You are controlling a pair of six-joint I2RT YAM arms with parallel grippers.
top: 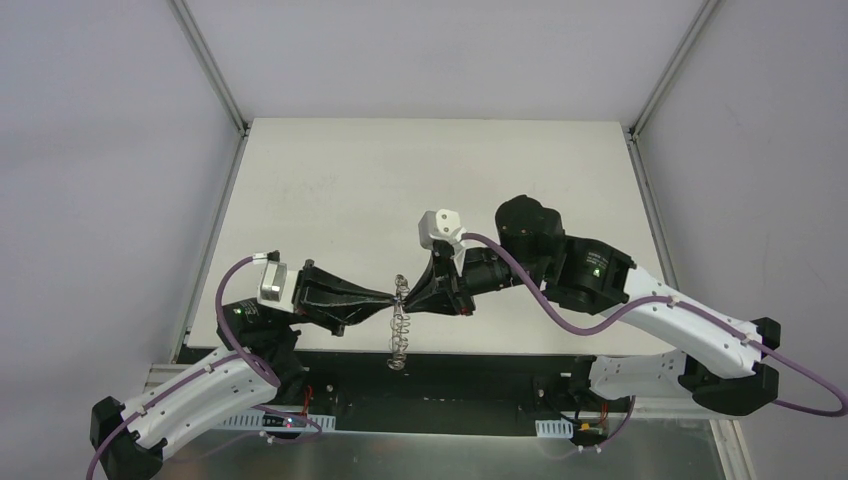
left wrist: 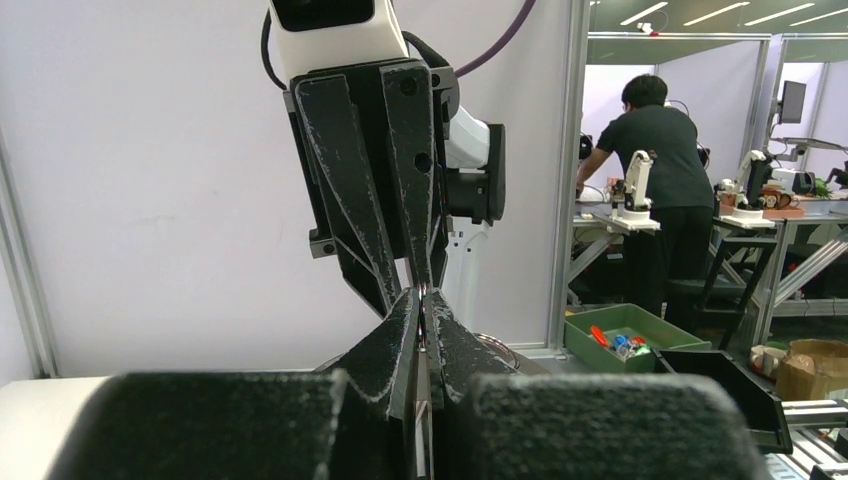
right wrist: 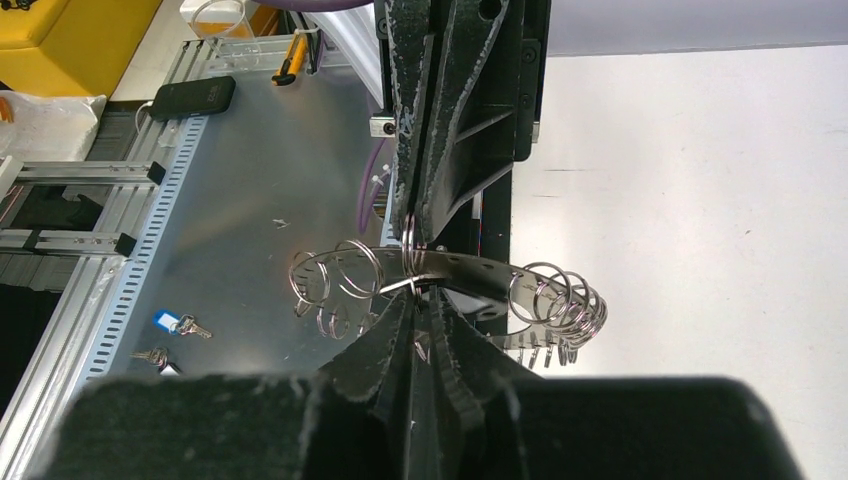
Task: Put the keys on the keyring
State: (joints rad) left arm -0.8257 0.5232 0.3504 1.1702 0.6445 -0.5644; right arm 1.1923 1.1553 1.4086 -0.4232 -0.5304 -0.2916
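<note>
Keyring (top: 400,335) hangs at lower centre of the top view, left pincer (top: 391,298) pinching it. Right pincer (top: 409,297) meets it from the right; its jaws are nearly shut.

This was a robotics lab: white partition panels (top: 420,50) in aluminium framing (top: 212,70) boxed in the table (top: 330,180), and beyond them a person (left wrist: 655,160) in black bent over benches (left wrist: 620,222) carrying other small robot arms (left wrist: 637,185) (a green parts bin (left wrist: 608,358) sat low nearby).
</note>
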